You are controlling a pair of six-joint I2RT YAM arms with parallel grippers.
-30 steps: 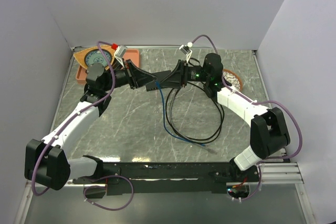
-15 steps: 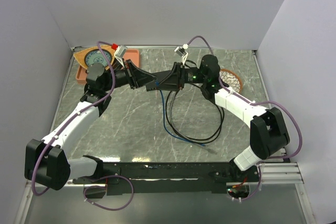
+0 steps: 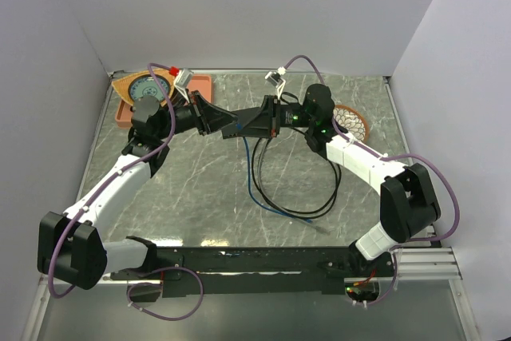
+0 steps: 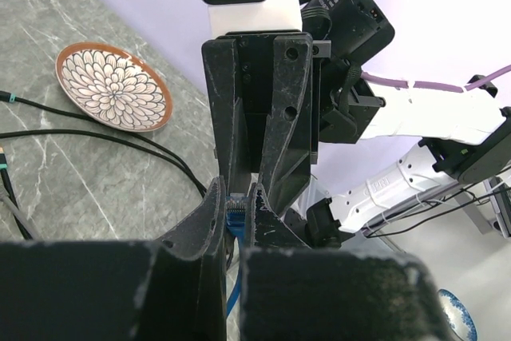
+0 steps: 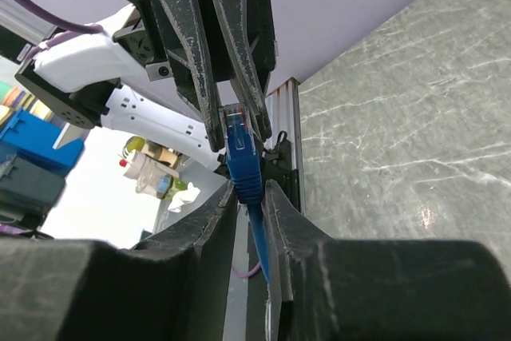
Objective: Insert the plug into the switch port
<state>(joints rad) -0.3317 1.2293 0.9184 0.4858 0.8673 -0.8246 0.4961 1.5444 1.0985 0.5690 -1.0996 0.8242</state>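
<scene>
Right wrist: L gripper [image 5: 236, 124] pinches plug [image 5: 242, 157]; R gripper [image 5: 251, 194] flanks it.

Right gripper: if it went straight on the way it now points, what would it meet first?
Most likely the left gripper, facing it head-on just ahead and shut on the blue plug. The plug's cable end lies inside the right gripper.

1. The plug [image 5: 239, 148] is bright blue with a clear tip, on a blue cable [image 5: 258, 241].
2. The left gripper [image 4: 233, 197] and the right gripper [image 5: 251, 193] are matte black.
3. The table [image 3: 200, 185] is grey-green marble with pale veins.
4. The plate [image 4: 112, 85] is white with dark petal outlines and a brown rim.
5. The tray [image 3: 124, 113] at the table's far left corner is orange.
</scene>
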